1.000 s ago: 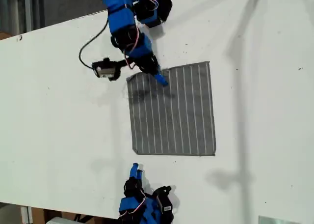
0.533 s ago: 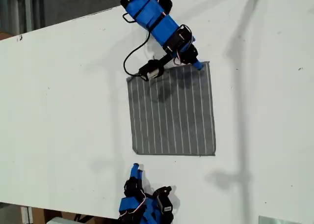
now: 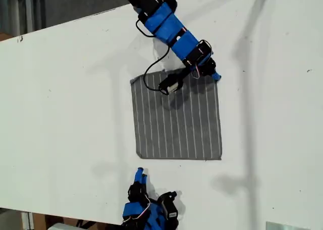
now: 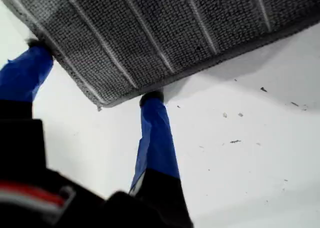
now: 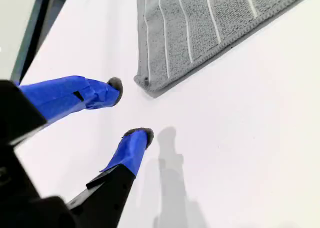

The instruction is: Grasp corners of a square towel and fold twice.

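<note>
The grey towel with thin white stripes lies flat on the white table. In the exterior view my first gripper reaches down from the top and sits at the towel's upper right corner. Its wrist view shows it open, both blue fingertips touching the edge on either side of that corner. My second gripper stands open near the exterior view's bottom edge, a short way below the towel's lower left corner. In its wrist view that corner lies just ahead, untouched.
The white table stretches wide around the towel. A black cable and the first arm's camera hang over the towel's upper part. A table edge runs along the exterior view's upper left.
My first arm has swung from the towel's upper left corner across to its upper right corner in the exterior view. The towel and my second gripper have stayed put.
</note>
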`<action>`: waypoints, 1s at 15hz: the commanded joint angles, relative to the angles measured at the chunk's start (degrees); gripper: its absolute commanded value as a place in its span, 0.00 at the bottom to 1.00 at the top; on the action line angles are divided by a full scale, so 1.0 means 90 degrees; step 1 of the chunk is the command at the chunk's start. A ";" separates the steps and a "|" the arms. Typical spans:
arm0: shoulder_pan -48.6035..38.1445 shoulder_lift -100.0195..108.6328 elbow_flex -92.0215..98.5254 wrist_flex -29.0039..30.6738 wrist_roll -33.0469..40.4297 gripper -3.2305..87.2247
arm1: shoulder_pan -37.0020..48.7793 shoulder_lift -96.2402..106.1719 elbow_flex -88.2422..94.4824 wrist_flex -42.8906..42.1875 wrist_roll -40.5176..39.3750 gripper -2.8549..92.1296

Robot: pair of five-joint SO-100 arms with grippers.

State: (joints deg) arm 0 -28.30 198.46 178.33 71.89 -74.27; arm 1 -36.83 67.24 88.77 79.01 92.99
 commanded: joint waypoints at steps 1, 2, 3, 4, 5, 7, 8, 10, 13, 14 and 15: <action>0.0078 0.0039 0.0029 -0.0020 -0.0098 0.21 | 0.0166 -0.0117 -0.0381 -0.0342 -0.0146 0.30; 0.0098 0.0039 0.0029 -0.0020 -0.0098 0.21 | 0.0205 -0.0215 -0.0400 -0.0508 -0.0186 0.11; 0.0098 0.0039 0.0029 -0.0020 -0.0098 0.21 | 0.0234 -0.0273 -0.0420 -0.0645 -0.0215 0.03; 0.0107 0.0039 0.0029 -0.0020 -0.0098 0.21 | 0.0234 -0.0342 -0.0508 -0.0664 -0.0244 0.03; 0.0137 0.0039 0.0029 -0.0020 -0.0088 0.21 | 0.0234 -0.0410 -0.0596 -0.0654 -0.0244 0.03; 0.0410 0.0039 -0.0020 -0.0078 -0.0078 0.20 | 0.0225 -0.0479 -0.0664 -0.0674 -0.0234 0.03; 0.0635 0.0039 -0.0137 0.0020 -0.0283 0.20 | 0.0234 -0.0488 -0.0674 -0.0654 -0.0215 0.03; 0.1895 -0.0010 -0.0674 0.0430 -0.1357 0.20 | 0.0273 -0.0488 -0.0674 -0.0645 -0.0244 0.03; 0.3506 -0.3740 -0.2842 -0.0166 -0.2246 0.18 | 0.0420 -0.0498 -0.0674 -0.0615 -0.0332 0.03; 0.3818 -0.6094 -0.4375 -0.0020 -0.2256 0.19 | 0.0439 -0.0508 -0.0664 -0.0615 -0.0332 0.03; 0.4102 -0.7988 -0.5820 0.0176 -0.2119 0.21 | 0.0430 -0.0527 -0.0664 -0.0615 -0.0322 0.03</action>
State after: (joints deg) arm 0 4.92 157.15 146.78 72.69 -93.16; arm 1 -34.54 62.58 82.97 73.04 90.53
